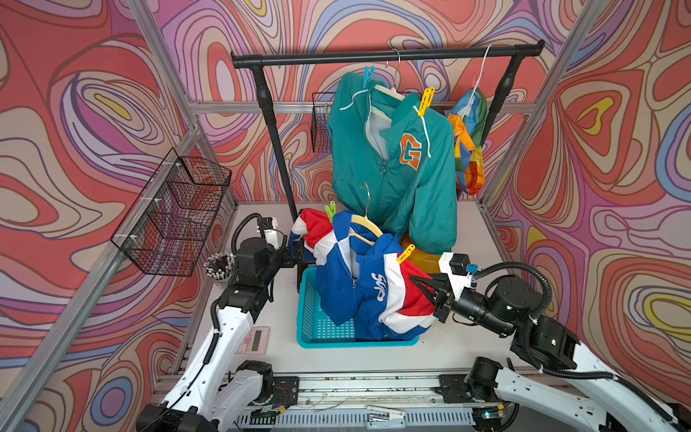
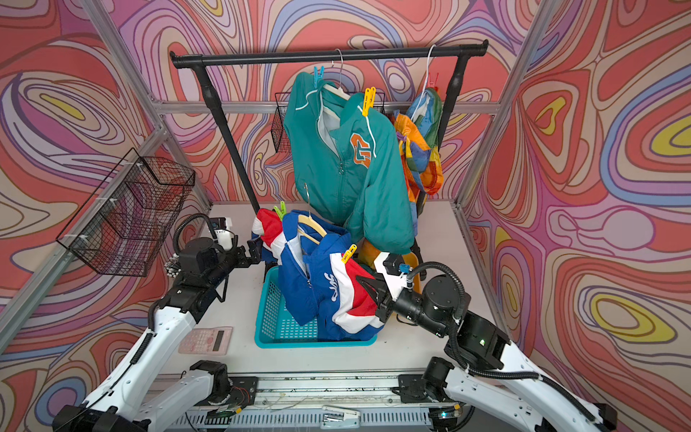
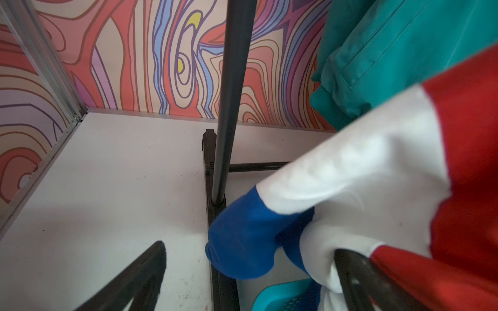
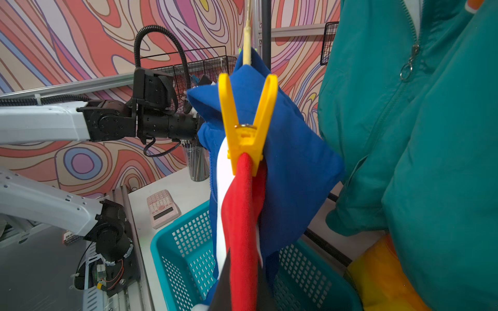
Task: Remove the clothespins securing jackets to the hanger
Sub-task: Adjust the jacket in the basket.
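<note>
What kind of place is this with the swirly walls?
Probably a robot test booth, not a home: two robot arms reach over a white tabletop, a metal frame holds the printed walls, and jackets hang on a small clothes rack.

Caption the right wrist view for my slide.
Yellow clothespin clamped on the blue, white and red jacket, which hangs over a teal basket beside a teal jacket.

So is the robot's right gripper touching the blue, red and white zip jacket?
Touching. The right wrist view shows the right gripper shut on the blue, red and white zip jacket, pinching its red fabric.
</note>
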Controlling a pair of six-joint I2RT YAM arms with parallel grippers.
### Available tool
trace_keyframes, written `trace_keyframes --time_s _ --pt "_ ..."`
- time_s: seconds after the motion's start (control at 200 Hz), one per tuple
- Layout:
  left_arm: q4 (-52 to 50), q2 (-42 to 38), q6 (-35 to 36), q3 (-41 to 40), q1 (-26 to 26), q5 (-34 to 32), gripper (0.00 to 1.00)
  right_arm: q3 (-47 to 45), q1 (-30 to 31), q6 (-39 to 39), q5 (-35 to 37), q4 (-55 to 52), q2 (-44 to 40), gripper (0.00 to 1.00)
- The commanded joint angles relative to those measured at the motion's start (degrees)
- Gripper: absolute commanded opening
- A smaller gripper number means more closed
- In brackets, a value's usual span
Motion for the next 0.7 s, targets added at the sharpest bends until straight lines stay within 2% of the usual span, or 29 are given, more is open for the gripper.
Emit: trace_keyframes --time_s 0.0,0.225,0.536,0.696 --pt "2.6 0.6 1.0 3.3 1.1 1.1 1.00 2.0 0.1 1.2 -0.4 -2.4 -3.1 0.00" --pt "5.0 0.8 1.3 3.9 2.3 11.9 1.00 1.7 0.1 1.8 3.1 -4.2 -9.7 0.00" --pt "6.3 4.4 2.8 5.4 2.3 25.2 1.00 2.3 0.1 2.8 -0.6 -4.5 -12.0 0.00" --pt "7.1 7.7 6.2 7.4 2.3 33.3 1.00 1.2 0.1 3.6 -0.6 -3.9 -15.3 0.00"
